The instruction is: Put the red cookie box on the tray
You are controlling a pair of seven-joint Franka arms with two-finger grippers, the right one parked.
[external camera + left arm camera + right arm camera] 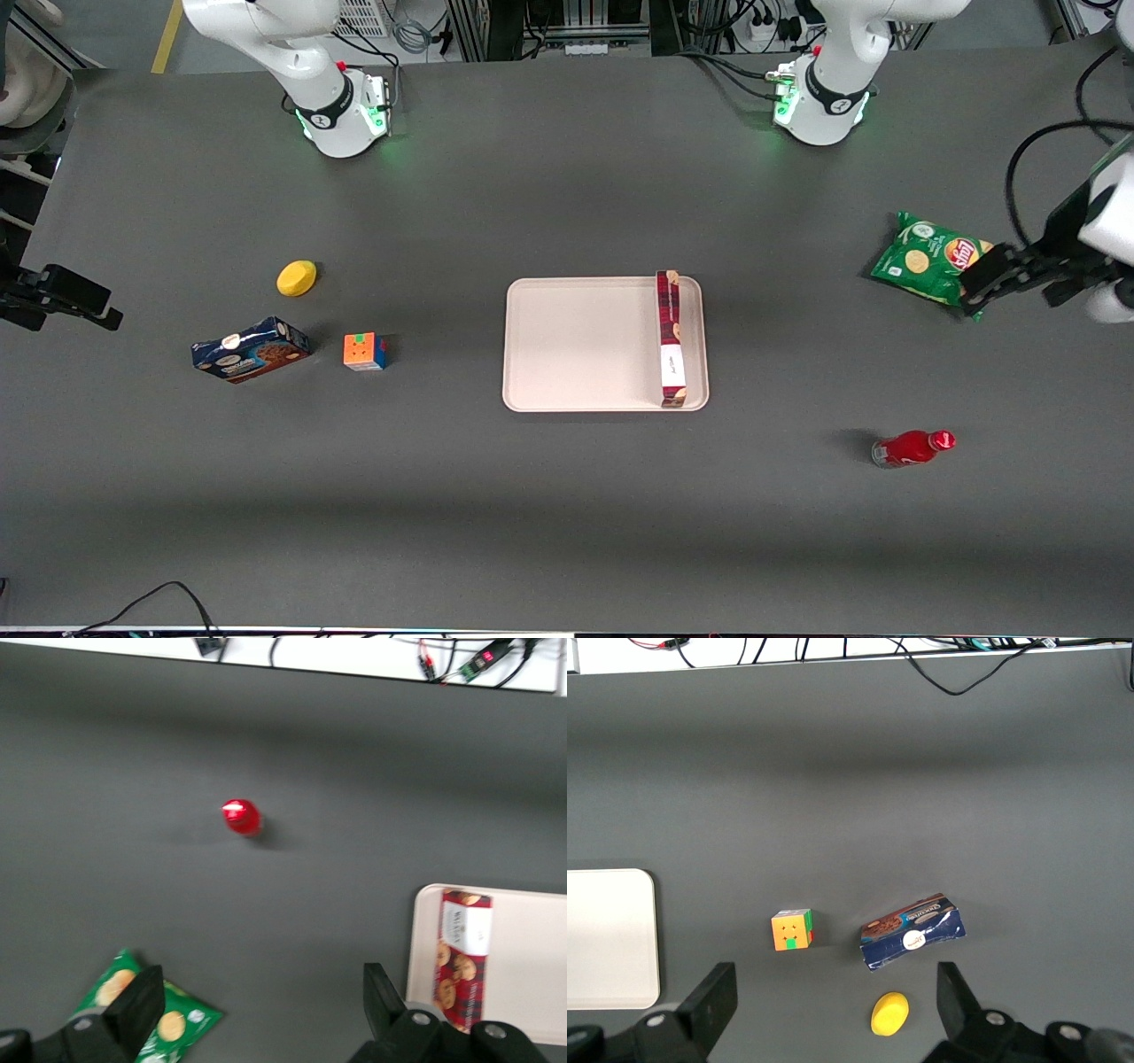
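Note:
The red cookie box [671, 339] [463, 957], a long dark-red plaid carton with a white label, lies flat on the pale beige tray [576, 346] [523, 966]. It runs along the tray's short side, at the edge toward the working arm's end. My left gripper [974, 288] [261, 1001] is well away from the tray, toward the working arm's end of the table. It hangs open above the edge of a green chips bag [921, 257] [168, 1019], with nothing between its fingers [146, 997].
A red bottle [908, 448] [241, 815] lies nearer the front camera than the chips bag. Toward the parked arm's end sit a blue cookie box [251, 349] [912, 931], a colour cube [364, 351] [791, 929] and a yellow round object [297, 277] [889, 1013].

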